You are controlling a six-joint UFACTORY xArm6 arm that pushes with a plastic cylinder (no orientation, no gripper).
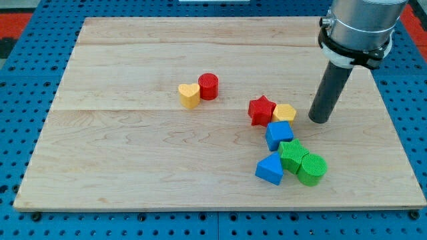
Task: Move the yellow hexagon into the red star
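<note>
Since small yellow hexagon block (285, 112) already touches red star block (261, 110) at its 3 o'clock, looks nearly done. Blue block (279, 135) just below. Bare rod tip (319, 121) grasping nothing, near at 3 o'clock. Next: maybe one soft nudge toward 9 o'clock.

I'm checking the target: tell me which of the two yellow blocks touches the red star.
The yellow hexagon, pressed against the red star just left of my tip. The yellow heart sits apart, beside the red cylinder.

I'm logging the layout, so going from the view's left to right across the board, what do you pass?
Yellow heart → red cylinder → red star → yellow hexagon → my tip. The blue and green blocks below overlap these in order, so I leave them out.
</note>
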